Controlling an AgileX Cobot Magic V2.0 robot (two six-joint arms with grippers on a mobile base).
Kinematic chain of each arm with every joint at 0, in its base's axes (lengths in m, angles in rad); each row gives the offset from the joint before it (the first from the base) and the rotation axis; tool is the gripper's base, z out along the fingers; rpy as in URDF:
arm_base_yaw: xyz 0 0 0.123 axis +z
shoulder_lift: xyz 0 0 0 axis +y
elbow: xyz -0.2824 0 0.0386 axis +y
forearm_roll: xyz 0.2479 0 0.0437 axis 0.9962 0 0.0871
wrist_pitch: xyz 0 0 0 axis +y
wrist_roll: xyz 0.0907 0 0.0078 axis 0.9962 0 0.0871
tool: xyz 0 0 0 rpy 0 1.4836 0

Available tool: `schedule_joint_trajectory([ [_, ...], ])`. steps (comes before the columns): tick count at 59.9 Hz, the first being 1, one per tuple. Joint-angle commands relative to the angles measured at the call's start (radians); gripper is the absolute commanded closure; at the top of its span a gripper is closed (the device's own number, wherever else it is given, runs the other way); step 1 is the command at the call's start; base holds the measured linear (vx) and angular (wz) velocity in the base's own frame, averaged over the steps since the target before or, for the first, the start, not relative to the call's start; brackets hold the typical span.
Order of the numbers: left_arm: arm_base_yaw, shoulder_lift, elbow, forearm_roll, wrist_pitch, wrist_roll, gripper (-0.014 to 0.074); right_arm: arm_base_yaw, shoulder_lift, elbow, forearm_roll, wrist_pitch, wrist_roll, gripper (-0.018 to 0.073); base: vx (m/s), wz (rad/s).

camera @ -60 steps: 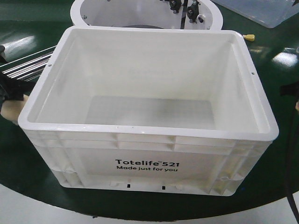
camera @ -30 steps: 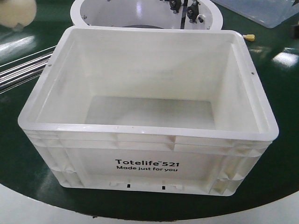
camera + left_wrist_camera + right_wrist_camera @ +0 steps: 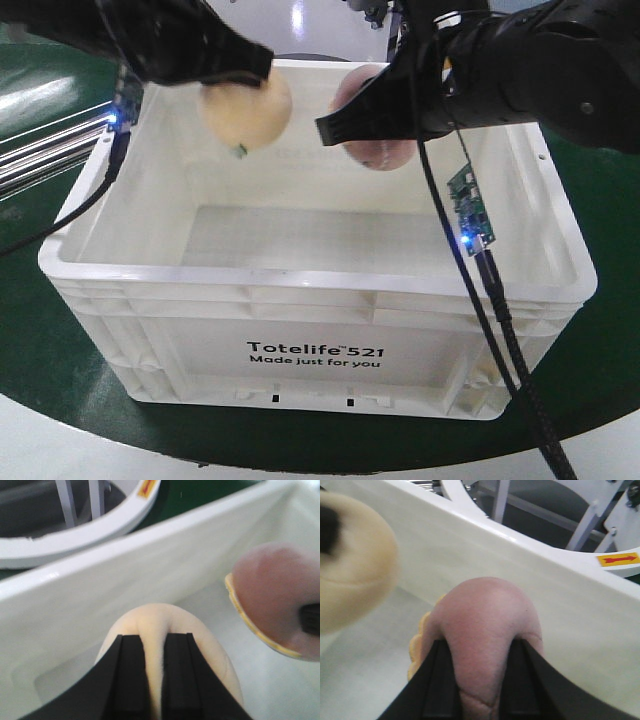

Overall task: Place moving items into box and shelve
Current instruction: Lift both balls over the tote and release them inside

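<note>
The white box (image 3: 300, 285) with black "Totelife 521" print stands before me, open at the top. Above its far half my left gripper (image 3: 255, 72) is shut on the pale yellow item (image 3: 247, 110). The left wrist view shows both black fingers (image 3: 131, 675) pinching that soft lump (image 3: 160, 625), which bulges between them. To its right my right gripper (image 3: 335, 130) is shut on the pinkish-brown item (image 3: 378, 135); in the right wrist view the fingers (image 3: 437, 685) squeeze its sides (image 3: 485, 625). Both items hang over the box's interior, close together.
A white round frame (image 3: 75, 535) stands just behind the box on the dark green round table (image 3: 40, 330). Metal rods (image 3: 40, 155) lie at the left. Black cables and small circuit boards (image 3: 470, 215) hang from both arms over the box.
Both arms have swung in over the box, each holding an item. Half a second ago only the yellow item showed, at the far upper left; the box has not moved.
</note>
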Motion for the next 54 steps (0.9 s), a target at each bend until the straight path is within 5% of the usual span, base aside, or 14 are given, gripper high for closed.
schedule_joint_trajectory([
  [1, -0.009, -0.009, -0.031, -0.008, -0.03, 0.015, 0.0589, 0.001, -0.035, -0.037, 0.028, -0.102, 0.004, 0.0557, 0.0, 0.0],
  [12, -0.009, 0.042, -0.031, -0.034, -0.016, 0.015, 0.0485, -0.003, -0.016, -0.037, 0.032, -0.088, 0.004, 0.0426, 0.0, 0.0],
  [33, -0.009, 0.055, -0.031, -0.04, -0.042, 0.016, 0.007, -0.003, 0.033, -0.037, -0.009, -0.093, 0.002, 0.0033, 0.0, 0.0],
  [54, -0.009, 0.053, -0.031, -0.04, -0.06, 0.015, 0.0006, -0.029, -0.028, -0.049, -0.017, -0.027, 0.005, -0.0005, 0.0, 0.0],
])
